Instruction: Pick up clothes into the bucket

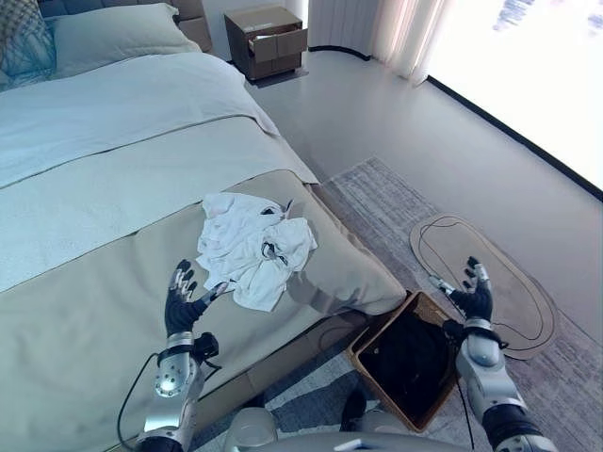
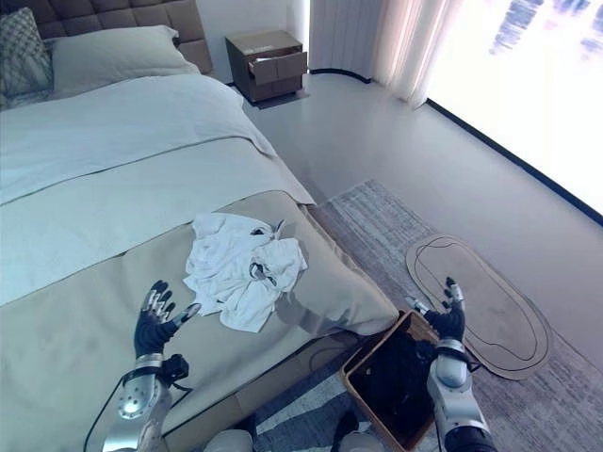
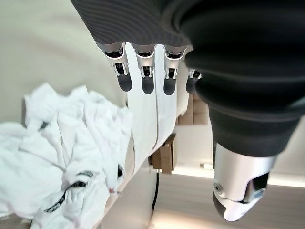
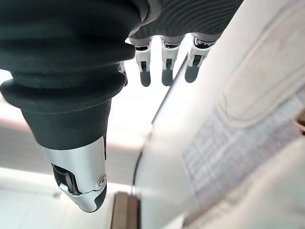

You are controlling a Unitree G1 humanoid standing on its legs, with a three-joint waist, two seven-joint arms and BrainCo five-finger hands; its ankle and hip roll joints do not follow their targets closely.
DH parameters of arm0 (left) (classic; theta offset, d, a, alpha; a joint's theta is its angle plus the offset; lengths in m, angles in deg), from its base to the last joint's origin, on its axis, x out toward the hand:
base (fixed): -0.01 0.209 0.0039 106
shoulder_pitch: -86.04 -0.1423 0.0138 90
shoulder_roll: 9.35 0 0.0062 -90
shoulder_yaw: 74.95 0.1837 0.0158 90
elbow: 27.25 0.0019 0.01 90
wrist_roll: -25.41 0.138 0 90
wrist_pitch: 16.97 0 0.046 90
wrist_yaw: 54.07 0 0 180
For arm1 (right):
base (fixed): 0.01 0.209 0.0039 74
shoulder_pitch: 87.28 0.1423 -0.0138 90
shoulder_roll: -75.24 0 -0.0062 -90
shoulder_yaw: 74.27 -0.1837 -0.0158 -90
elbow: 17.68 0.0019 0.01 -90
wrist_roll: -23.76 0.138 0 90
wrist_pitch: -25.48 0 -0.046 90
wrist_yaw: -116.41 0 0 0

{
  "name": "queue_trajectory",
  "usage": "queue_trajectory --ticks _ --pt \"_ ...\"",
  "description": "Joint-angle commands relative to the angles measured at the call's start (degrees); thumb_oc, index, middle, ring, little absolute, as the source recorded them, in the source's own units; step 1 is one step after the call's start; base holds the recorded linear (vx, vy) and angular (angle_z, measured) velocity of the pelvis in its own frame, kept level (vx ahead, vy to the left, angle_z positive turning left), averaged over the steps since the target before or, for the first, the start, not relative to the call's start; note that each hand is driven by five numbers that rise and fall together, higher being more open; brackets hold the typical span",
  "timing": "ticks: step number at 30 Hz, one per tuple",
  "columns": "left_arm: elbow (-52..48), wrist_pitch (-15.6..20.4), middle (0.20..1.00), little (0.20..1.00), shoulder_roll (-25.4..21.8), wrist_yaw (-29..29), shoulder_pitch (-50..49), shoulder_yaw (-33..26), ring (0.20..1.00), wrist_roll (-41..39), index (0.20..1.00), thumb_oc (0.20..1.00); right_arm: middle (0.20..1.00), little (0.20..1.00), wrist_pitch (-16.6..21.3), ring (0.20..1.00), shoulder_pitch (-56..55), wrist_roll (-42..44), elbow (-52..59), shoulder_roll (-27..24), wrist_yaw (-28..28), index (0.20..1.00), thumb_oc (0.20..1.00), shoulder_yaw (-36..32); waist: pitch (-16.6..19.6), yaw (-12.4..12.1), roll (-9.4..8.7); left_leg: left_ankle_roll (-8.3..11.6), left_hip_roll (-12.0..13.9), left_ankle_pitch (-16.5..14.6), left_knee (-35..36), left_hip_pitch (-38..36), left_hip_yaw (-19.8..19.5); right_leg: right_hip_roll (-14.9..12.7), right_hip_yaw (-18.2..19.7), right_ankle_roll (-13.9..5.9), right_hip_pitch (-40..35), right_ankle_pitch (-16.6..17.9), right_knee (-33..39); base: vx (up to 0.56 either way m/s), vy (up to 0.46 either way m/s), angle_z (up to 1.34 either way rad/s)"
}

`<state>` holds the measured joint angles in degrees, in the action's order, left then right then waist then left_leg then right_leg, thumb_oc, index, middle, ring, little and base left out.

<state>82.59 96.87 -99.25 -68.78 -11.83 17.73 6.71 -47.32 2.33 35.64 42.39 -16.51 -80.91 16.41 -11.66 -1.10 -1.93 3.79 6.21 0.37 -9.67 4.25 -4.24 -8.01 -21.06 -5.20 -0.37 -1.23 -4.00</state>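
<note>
One heap of white clothes (image 1: 252,247) is recorded on the beige cover at the foot of one bed (image 1: 85,311), near its corner; the number of garments in the heap cannot be told, and dark trim with small print is seen on the cloth but cannot be read. One bucket (image 1: 369,369), a brown woven basket with a dark lining, is set on the floor just beside the bed's corner, partly on one grey striped rug (image 1: 386,202); dark contents are seen inside but cannot be made out. One left hand (image 1: 183,299) is held above the bed cover just beside the heap, fingers straight and spread, nothing being held. One right hand (image 1: 474,292) is held above the far edge of the bucket, fingers likewise straight and relaxed, empty. One oval beige mat (image 1: 513,282) is laid on the rug. One brown nightstand (image 1: 267,40) is placed at the head of the bed. Two pillows are counted: one pale pillow (image 1: 108,36) and one patterned pillow (image 1: 21,42).
</note>
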Motion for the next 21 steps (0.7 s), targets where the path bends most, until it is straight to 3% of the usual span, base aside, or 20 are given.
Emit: queue_trajectory --ticks 1,3,6,10,12,13,14,15,16,17,20,21 --pt "-2.1 2.0 1.000 1.000 -1.1 0.8 0.9 -2.2 1.000 2.8 1.000 1.000 1.000 1.000 3.0 1.000 1.3 -1.5 5.1 -0.9 0.0 1.000 1.000 -1.8 -1.0 0.4 -1.22 1.92 1.5 5.6 2.5 7.5 -1.0 0.2 2.9 -0.48 -2.7 -2.3 -0.4 0.06 0.120 0.22" --pt "-1.9 2.0 1.000 1.000 -1.1 0.6 0.9 -2.3 1.000 3.6 1.000 1.000 1.000 1.000 3.2 1.000 1.1 -1.4 5.6 -0.9 0.0 1.000 1.000 -1.8 -1.2 0.2 -0.44 2.21 0.7 7.5 5.4 9.3 -1.6 0.2 4.0 -1.03 -2.2 -2.3 -1.0 0.06 0.144 0.13" --pt "-2.3 2.7 1.000 1.000 -0.8 0.1 0.5 -2.8 1.000 3.1 1.000 1.000 1.000 1.000 2.7 1.000 1.8 -2.3 5.0 -0.5 -0.6 1.000 1.000 -1.1 -0.3 0.9 0.42 1.60 0.5 5.7 6.7 7.0 0.1 -1.2 5.8 -2.18 -1.5 -2.5 -1.9 0.09 0.221 -0.34" --pt "-2.9 3.4 1.000 1.000 -1.0 -1.4 0.8 -3.5 1.000 3.3 1.000 1.000 1.000 1.000 2.0 1.000 2.4 -2.3 3.8 0.3 -1.1 1.000 1.000 -1.0 0.3 0.5 -0.23 -0.75 -1.8 2.9 6.2 4.8 3.1 -5.0 8.5 -4.30 -1.8 -1.3 -1.8 0.12 0.242 -0.16" --pt "-3.1 3.4 1.000 1.000 -1.6 -2.2 0.9 -4.5 1.000 3.5 1.000 1.000 1.000 1.000 1.5 1.000 2.8 -2.6 3.7 0.5 -1.0 1.000 1.000 -0.9 0.0 0.0 -0.48 -3.13 -3.7 0.9 5.5 3.9 4.9 -7.9 9.9 -5.41 1.8 0.4 -9.4 0.11 0.276 -0.90" --pt "-3.1 3.4 1.000 1.000 -1.6 -2.3 0.9 -4.5 1.000 3.5 1.000 1.000 1.000 1.000 1.5 1.000 2.8 -2.6 3.8 0.5 -1.0 1.000 1.000 -0.9 0.0 -0.1 -0.60 -3.20 -3.8 0.9 5.5 3.9 5.1 -8.0 10.2 -5.48 2.1 0.2 -9.8 0.07 0.215 -0.62" --pt "-2.9 3.3 1.000 1.000 -1.7 -2.4 1.0 -4.5 1.000 3.6 1.000 1.000 1.000 1.000 1.4 1.000 2.9 -2.9 3.9 0.5 -0.9 1.000 1.000 -0.6 -0.4 -0.1 -0.82 -4.30 -4.7 0.3 5.2 3.5 5.5 -8.9 11.2 -5.67 3.6 2.5 -13.5 0.03 0.134 -0.10" --pt "-3.2 3.3 1.000 1.000 -2.1 -2.4 1.2 -4.3 1.000 3.7 1.000 1.000 1.000 1.000 1.4 1.000 3.0 -3.0 4.3 0.4 -0.9 1.000 1.000 -0.5 -1.0 0.4 -0.76 -5.19 -5.5 0.1 5.0 3.0 5.5 -9.1 12.2 -5.38 4.9 5.0 -16.6 0.00 0.209 0.07" --pt "-2.9 3.0 1.000 1.000 -3.1 -2.7 1.9 -4.0 1.000 4.4 1.000 1.000 1.000 1.000 1.5 1.000 3.2 -2.9 5.1 0.4 -0.9 1.000 1.000 -0.3 -2.7 1.1 -0.39 -6.03 -5.6 0.0 4.6 3.1 4.9 -7.7 14.7 -4.49 8.4 5.6 -21.8 -0.03 0.136 0.06" --pt "-2.8 3.0 1.000 1.000 -3.1 -2.8 1.9 -4.0 1.000 4.4 1.000 1.000 1.000 1.000 1.5 1.000 3.2 -2.9 5.1 0.4 -0.9 1.000 1.000 -0.3 -2.7 1.0 -0.45 -6.02 -5.7 0.0 4.5 3.2 5.0 -7.8 14.9 -4.47 8.7 5.4 -22.2 -0.02 0.075 0.03" --pt "-0.8 3.2 1.000 1.000 -3.6 -3.3 3.4 -3.2 1.000 5.6 1.000 1.000 1.000 1.000 1.8 1.000 3.4 -1.8 4.8 0.5 -0.6 1.000 1.000 -0.5 -2.6 1.8 -0.39 -5.54 -6.0 -0.2 5.2 3.4 4.1 -7.2 14.0 -4.28 9.4 3.9 -15.0 0.04 -0.050 -0.18" --pt "0.6 3.2 1.000 1.000 -4.0 -3.9 4.6 -2.8 1.000 6.8 1.000 1.000 1.000 1.000 2.0 1.000 3.3 -0.8 4.7 0.4 -0.4 1.000 1.000 -0.8 -2.7 2.4 -1.10 -4.61 -6.0 -0.6 5.7 3.6 4.0 -7.2 14.1 -4.97 10.1 4.9 -4.9 0.06 -0.118 -0.11"
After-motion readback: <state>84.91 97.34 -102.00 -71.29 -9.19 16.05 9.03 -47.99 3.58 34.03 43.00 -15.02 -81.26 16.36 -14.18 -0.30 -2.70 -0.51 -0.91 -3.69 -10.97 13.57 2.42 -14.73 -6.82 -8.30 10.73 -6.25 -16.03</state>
